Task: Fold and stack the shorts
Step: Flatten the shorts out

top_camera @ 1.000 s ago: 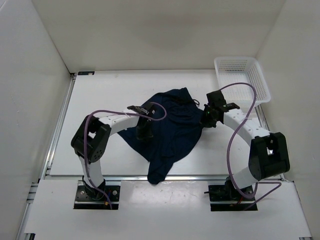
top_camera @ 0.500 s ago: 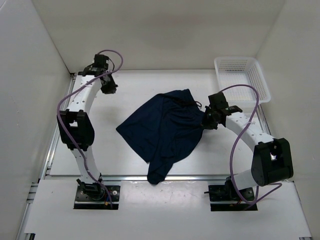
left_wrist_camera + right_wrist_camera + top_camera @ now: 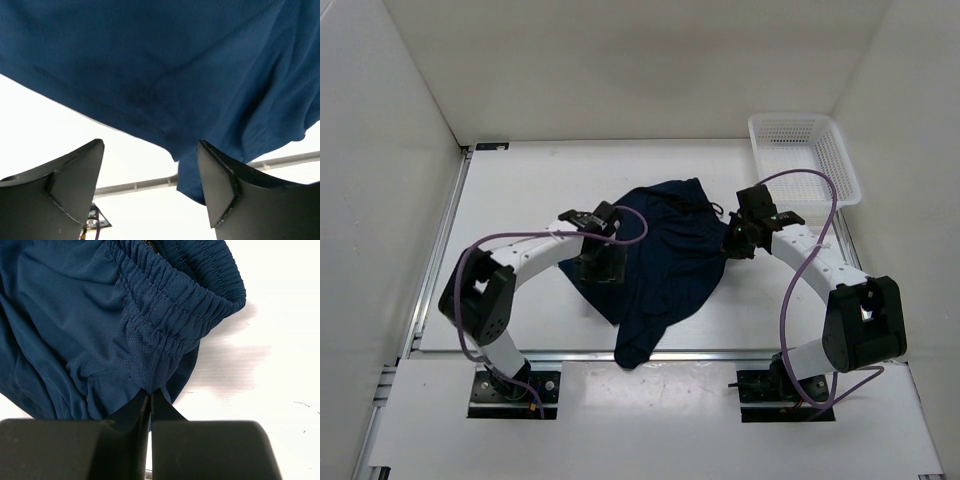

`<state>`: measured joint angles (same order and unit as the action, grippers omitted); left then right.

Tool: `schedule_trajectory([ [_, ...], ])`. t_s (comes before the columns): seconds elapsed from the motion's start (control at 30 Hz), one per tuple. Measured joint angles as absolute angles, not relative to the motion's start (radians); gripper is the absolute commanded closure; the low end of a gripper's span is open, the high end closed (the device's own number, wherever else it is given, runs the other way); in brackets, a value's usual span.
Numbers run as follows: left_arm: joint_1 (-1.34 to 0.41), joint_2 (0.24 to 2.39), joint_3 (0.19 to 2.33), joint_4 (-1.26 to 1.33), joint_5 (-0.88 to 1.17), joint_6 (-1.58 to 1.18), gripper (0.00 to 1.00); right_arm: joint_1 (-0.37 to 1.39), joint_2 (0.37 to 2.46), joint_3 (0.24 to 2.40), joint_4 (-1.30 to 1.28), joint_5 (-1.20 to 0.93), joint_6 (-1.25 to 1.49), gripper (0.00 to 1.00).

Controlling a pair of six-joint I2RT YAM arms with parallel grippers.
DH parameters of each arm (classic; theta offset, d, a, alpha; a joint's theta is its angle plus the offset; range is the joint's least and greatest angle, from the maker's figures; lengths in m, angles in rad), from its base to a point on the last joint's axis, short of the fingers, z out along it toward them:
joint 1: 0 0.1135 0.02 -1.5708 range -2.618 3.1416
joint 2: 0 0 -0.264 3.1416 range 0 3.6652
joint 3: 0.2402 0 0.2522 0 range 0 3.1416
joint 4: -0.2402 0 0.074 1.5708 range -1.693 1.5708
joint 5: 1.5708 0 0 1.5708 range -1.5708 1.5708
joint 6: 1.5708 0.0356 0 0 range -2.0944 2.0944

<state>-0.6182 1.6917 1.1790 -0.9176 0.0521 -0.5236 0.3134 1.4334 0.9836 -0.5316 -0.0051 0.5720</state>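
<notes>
Seen from above, the near leg of the shorts [image 3: 665, 260] droops over the table's [image 3: 520, 200] front edge. The left gripper [image 3: 600, 268] is over their left part. Its jaws are spread wide and empty, with the cloth just beyond the tips. Farther right, the right gripper [image 3: 150, 396] is pinched tight on the waistband corner.

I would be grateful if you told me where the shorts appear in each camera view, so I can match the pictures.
Top external: the shorts lie mid-table, one leg lying over the near edge.
Left wrist: the shorts fill the upper half, edge to edge.
Right wrist: the shorts fill the upper left, waistband toward the top.
Shared landmark: the white table beneath them, bare in all three views.
</notes>
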Motion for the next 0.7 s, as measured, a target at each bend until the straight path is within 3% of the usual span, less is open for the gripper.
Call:
schedule_trajectory([
  [0.07,-0.632,1.650,1.130,-0.904,0.052,-0.542,0.13,0.313,1.433,0.984,-0.532,-0.007,0.572,1.00],
  [0.23,-0.633,1.681,1.078,-0.842,0.052,-0.568,0.24,0.313,1.433,0.984,-0.532,-0.009,0.569,1.00],
  [0.37,-0.625,1.778,1.093,-0.818,0.042,-0.577,0.64,0.313,1.433,0.986,-0.532,-0.011,0.568,1.00],
  [0.4,-0.617,1.779,1.095,-0.812,0.043,-0.579,0.89,0.313,1.433,0.986,-0.532,-0.011,0.568,1.00],
  [0.6,-0.435,1.802,1.137,-0.816,0.055,-0.552,0.90,0.313,1.432,0.986,-0.534,-0.012,0.568,1.00],
  [0.7,-0.265,1.873,1.318,-0.872,0.035,-0.528,0.90,0.313,1.426,0.986,-0.537,-0.012,0.568,1.00],
])
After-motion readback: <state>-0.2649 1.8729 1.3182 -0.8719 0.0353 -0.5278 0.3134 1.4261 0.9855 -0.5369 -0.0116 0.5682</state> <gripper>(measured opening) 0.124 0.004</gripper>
